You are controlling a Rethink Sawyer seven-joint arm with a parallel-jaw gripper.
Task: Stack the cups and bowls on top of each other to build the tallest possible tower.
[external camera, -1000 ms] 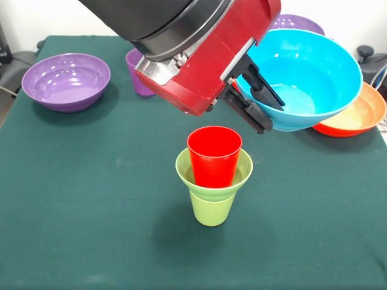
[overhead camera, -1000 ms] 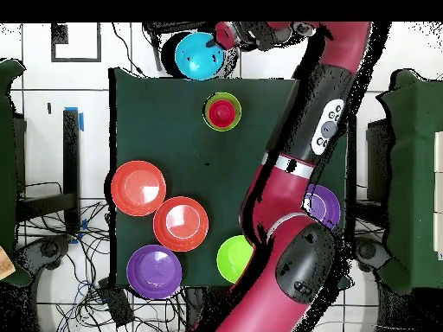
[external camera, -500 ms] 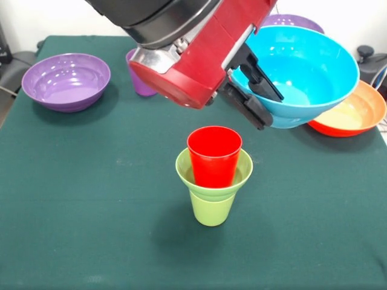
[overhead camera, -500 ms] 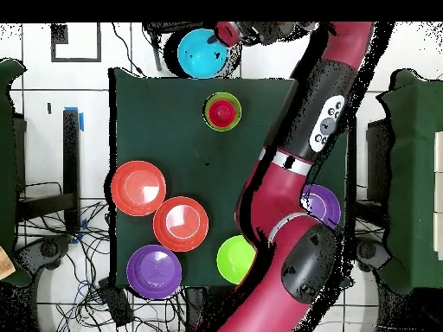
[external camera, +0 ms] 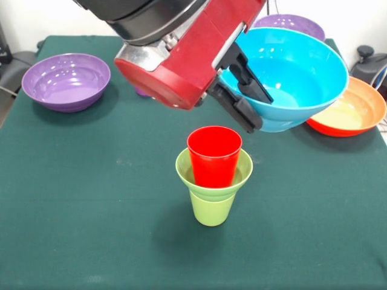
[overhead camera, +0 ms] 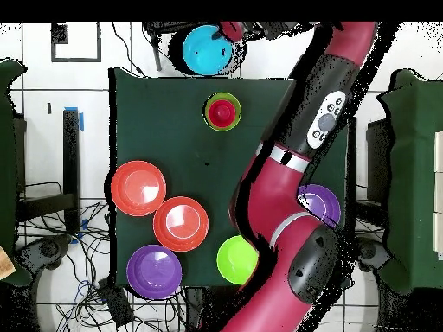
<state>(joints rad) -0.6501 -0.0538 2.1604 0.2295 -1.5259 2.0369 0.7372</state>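
My gripper (external camera: 261, 113) is shut on the rim of the small blue bowl (external camera: 296, 72), one finger inside it and one outside. It holds the bowl tilted in the air, above and right of the tower. The tower stands mid-table: the red cup (external camera: 214, 154) sits in the small lime-green bowl (external camera: 240, 171), which rests on the lime-green cup (external camera: 211, 208). From overhead, the blue bowl (overhead camera: 206, 50) hangs past the table's top edge, just up-left of the tower (overhead camera: 223, 111), with the gripper (overhead camera: 230, 33) at its rim. The purple cup shows only as a sliver (external camera: 140, 92) behind the arm.
A purple bowl (external camera: 66, 81) sits at the left, another purple bowl (external camera: 290, 23) at the back, and an orange bowl (external camera: 357, 109) at the right. Overhead also shows two orange bowls (overhead camera: 138, 187) (overhead camera: 181, 222), a medium lime-green bowl (overhead camera: 236, 259) and purple bowls (overhead camera: 155, 271) (overhead camera: 320, 205).
The gripper has carried the blue bowl leftward in the front view, closer to the tower. The tower and the other bowls have not moved.
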